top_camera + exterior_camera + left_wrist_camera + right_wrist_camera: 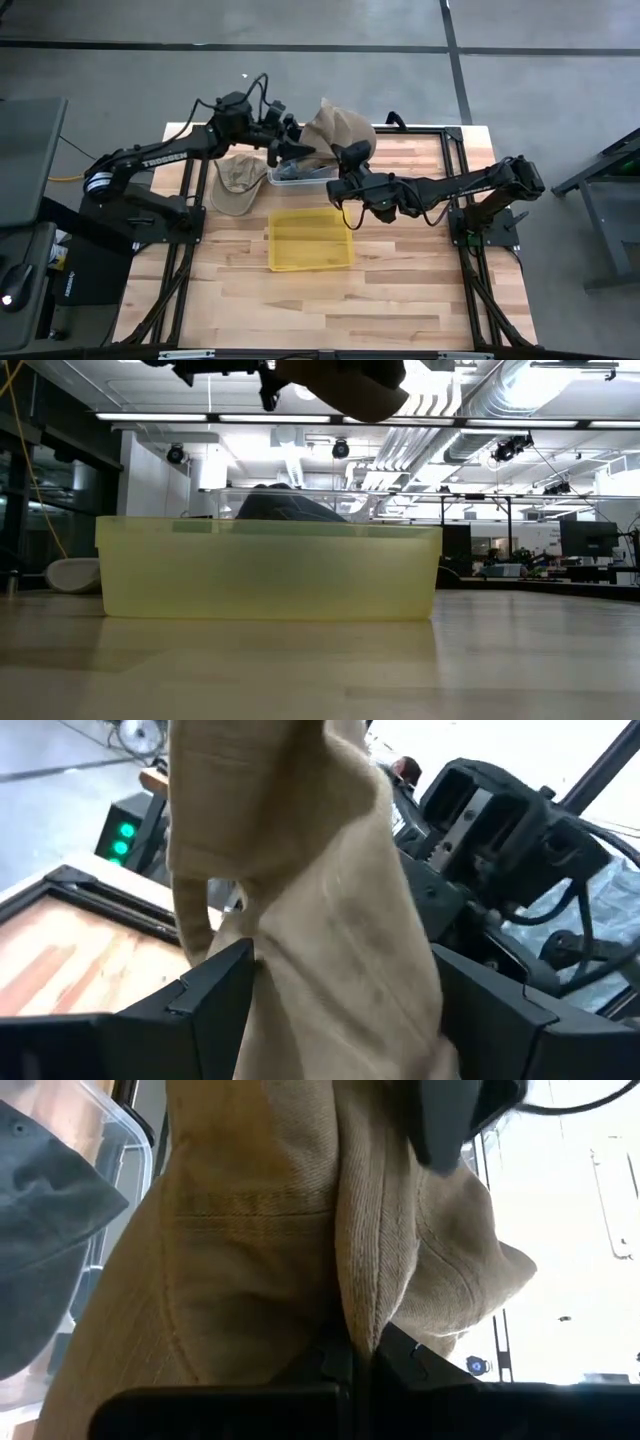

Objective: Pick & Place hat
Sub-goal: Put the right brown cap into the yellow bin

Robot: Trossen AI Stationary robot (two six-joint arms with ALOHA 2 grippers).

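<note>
A tan hat [338,128] is held up in the air over the far middle of the table, above a clear bin [300,172]; the low view shows the hat [345,385] at the top edge. My right gripper [355,1355] is shut on it from below. My left gripper [340,1010] is open, with its two fingers standing on either side of the hat's cloth [330,920]. Whether they touch the cloth, I cannot tell. A dark hat [40,1230] lies in the clear bin. A second tan hat [238,185] lies on the table to the bin's left. My right gripper pinches a fold of the tan hat's cloth [358,1295] between its two shut fingers, near where the crown meets the brim. The fingers come from the table's right side. The hat is lifted clear of the table and the bin, bunched above the fingers.
A yellow bin [310,238] stands at the table's middle, nearer than the clear bin, and fills the front of the low view [270,570]. Black frame rails [455,170] run along the table's far and right sides. Bare wood [330,310] lies toward the near edge.
</note>
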